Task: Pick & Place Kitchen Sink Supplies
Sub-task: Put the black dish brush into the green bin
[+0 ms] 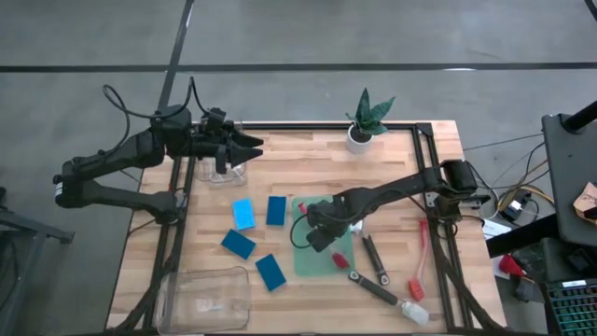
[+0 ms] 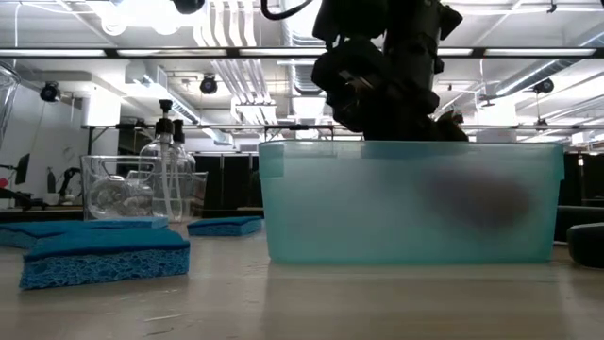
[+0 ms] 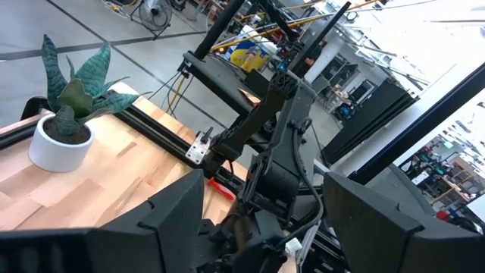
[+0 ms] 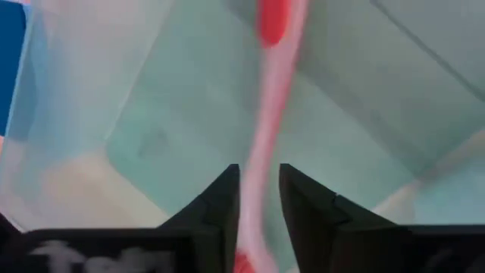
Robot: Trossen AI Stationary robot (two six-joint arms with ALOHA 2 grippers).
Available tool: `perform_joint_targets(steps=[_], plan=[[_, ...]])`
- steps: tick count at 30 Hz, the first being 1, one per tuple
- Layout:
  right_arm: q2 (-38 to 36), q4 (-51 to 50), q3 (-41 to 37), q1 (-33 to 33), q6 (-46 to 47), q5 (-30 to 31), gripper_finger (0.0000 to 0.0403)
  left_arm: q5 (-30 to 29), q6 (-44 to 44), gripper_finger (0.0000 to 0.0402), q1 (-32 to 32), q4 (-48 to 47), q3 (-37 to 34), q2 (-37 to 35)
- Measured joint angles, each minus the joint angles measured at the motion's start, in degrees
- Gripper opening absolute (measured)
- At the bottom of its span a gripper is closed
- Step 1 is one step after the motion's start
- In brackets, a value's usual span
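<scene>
Wooden slats form the table top, set inside a black frame, with a busy workshop beyond. Your right gripper is lowered into a pale green bin near the table's middle. Its fingers are opening and have just let go of a thin red-and-white brush, which points down toward the bin floor. To finish this step well, keep parting the fingers gently so the handle tips against a wall instead of bouncing out. Lift straight up afterward to avoid catching the rim.

Your left gripper waits at the far left side of the table, fingers spread apart, above a small clear container holding clear bottles. Four blue sponges lie flat between the two arms. More brushes rest just right of the bin. A potted plant stands at the far edge.
</scene>
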Motion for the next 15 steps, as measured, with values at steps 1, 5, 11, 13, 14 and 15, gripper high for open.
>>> perform_joint_targets(steps=[1,5,11,13,14,15], plan=[[0.0,0.2,0.0,0.0,0.0,-0.2,0.0101,0.0,0.0,0.0262,0.0,0.0,0.0,0.0],[0.0,1.7,0.3,0.0,0.6,-2.9,0.0147,0.0,0.0,0.0262,0.0,0.0,0.0,0.0],[-2.9,1.6,2.6,0.1,0.4,-4.4,0.0194,0.0,-0.1,0.0262,0.0,0.1,0.0,0.0],[-4.6,1.3,3.2,0.2,0.5,-2.8,0.02,0.0,-0.1,0.0262,0.0,0.2,0.0,0.1],[-5.4,0.3,3.2,0.2,0.5,-1.7,0.0202,0.0,-0.1,0.0262,0.0,0.4,0.0,0.2],[-6.3,-0.7,3.1,0.2,0.7,-1.1,0.0203,0.0,-0.1,0.0262,0.0,0.6,0.0,0.2]])
